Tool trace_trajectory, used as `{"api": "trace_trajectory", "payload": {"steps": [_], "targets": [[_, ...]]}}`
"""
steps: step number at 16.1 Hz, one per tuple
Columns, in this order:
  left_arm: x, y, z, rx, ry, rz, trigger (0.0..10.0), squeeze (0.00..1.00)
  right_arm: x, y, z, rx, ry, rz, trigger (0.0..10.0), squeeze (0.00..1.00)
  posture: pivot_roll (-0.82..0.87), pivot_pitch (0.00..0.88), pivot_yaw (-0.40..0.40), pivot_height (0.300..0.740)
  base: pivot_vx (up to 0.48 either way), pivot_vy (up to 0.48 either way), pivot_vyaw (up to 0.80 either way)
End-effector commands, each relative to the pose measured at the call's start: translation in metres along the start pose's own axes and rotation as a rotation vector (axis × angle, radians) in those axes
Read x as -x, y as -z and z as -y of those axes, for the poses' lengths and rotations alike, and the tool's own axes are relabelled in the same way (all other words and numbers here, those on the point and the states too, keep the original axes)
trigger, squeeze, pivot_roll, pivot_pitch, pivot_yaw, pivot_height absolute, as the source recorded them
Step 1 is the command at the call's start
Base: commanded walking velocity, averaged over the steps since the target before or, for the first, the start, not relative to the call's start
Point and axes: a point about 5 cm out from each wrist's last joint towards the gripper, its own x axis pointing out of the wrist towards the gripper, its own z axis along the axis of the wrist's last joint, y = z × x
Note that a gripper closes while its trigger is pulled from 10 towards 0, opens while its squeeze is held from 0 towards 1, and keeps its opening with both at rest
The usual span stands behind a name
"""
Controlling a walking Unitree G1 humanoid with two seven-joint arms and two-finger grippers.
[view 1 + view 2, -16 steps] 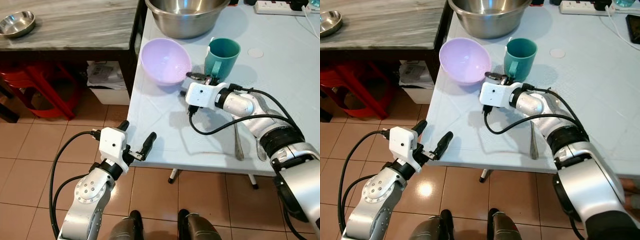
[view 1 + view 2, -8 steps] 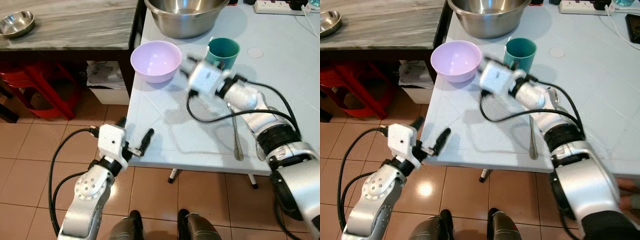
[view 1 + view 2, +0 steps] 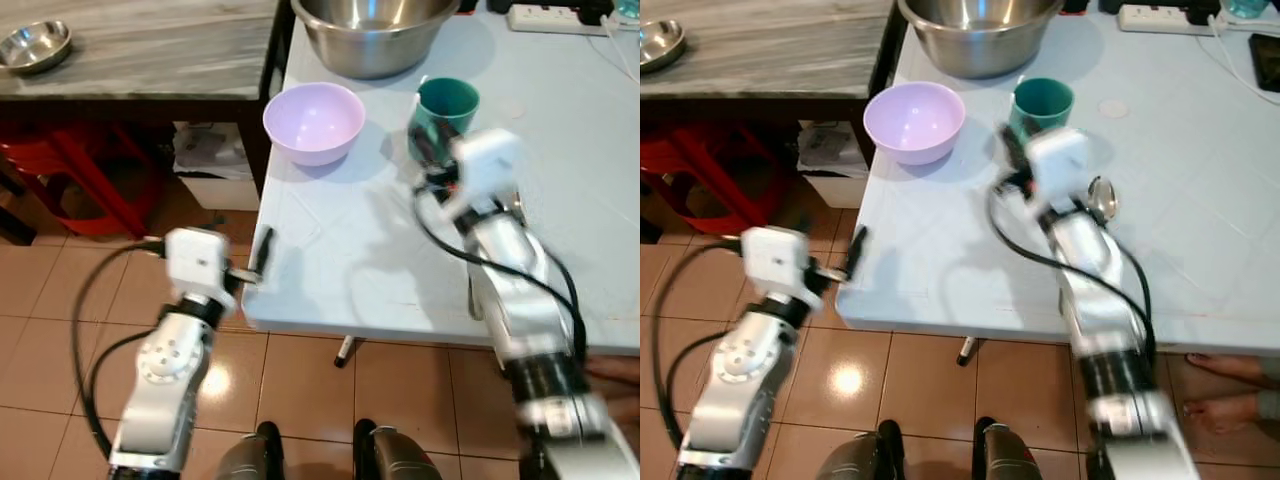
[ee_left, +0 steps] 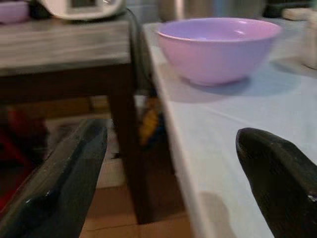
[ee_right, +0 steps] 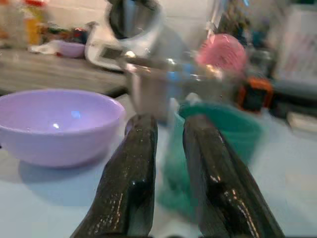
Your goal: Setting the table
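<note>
Since a second ago, the right gripper [image 5: 166, 198] is rising away from the lilac bowl [image 3: 313, 122] toward the teal mug, and the bowl, which was tipped up against it, is now sitting flat on the pale blue table [image 3: 340, 250] near its left edge. The left arm is also shifting, with its gripper [image 3: 262, 258] now hanging just off that table edge.

The right gripper's fingers [image 5: 129, 188] are standing close together with only a thin gap and nothing between them, hovering just in front of the teal mug [image 3: 445, 112]. The left gripper's fingers [image 4: 59, 183] are spread wide and empty, looking along the tabletop at the bowl. A spoon [image 3: 1101, 197] is lying on the table to the right of the right arm, partly hidden by it, and a big steel basin [image 3: 372, 30] is standing behind bowl and mug.

The bowl seems placed, so the mug or the spoon is probably next. For the mug, the fingers would need to be opening well before coming in, then closing over the rim or handle squarely, keeping it upright and clear of the basin. For the spoon, a low, flat approach across the handle would be serving better than a pinch at the rounded end, which is likely to slip
</note>
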Motion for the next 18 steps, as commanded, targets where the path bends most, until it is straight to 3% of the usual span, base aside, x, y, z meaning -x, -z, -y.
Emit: {"api": "trace_trajectory", "payload": {"steps": [1,4,5,6,7,9,12,18], "targets": [[0.002,0.004,-0.005,-0.015,-0.017,-0.014,10.0,0.0,0.008,-0.004,0.002,-0.07,0.031,-0.014,10.0,0.0,-0.14,0.222,0.043,0.74,0.0,0.0,0.0],[-0.003,0.003,-0.006,-0.025,-0.017,-0.008,10.0,0.0,0.025,-0.001,0.001,-0.102,-0.024,-0.096,10.0,0.0,-0.14,0.207,0.058,0.74,0.0,0.0,0.0],[-0.005,0.0,-0.007,-0.029,-0.018,0.003,10.0,0.0,0.027,-0.002,0.0,-0.117,-0.035,-0.116,10.0,0.11,-0.14,0.201,0.056,0.74,0.0,0.0,0.0],[-0.006,-0.001,-0.007,-0.031,-0.021,0.008,10.0,0.0,0.029,-0.004,-0.001,-0.128,-0.027,-0.124,10.0,0.11,-0.13,0.193,0.051,0.74,0.0,0.0,0.0],[-0.006,-0.002,-0.009,-0.029,-0.038,0.016,10.0,0.0,0.031,-0.005,-0.004,-0.16,-0.011,-0.124,10.0,1.0,-0.13,0.193,0.051,0.74,0.0,0.0,0.0],[-0.001,-0.001,-0.013,-0.019,-0.086,0.011,10.0,0.0,0.04,0.002,-0.012,-0.242,0.105,-0.144,10.0,1.0,-0.11,0.187,0.042,0.74,0.0,0.0,0.0],[0.004,0.003,-0.015,-0.004,-0.118,-0.009,10.0,0.0,0.057,0.017,-0.019,-0.285,0.212,-0.188,10.0,1.0,-0.12,0.187,0.046,0.74,0.0,0.0,0.0],[0.002,0.006,-0.013,0.012,-0.124,-0.016,10.0,0.0,0.08,0.032,-0.017,-0.239,0.278,-0.248,10.0,1.0,-0.14,0.195,0.044,0.74,0.0,0.0,0.0]]}}
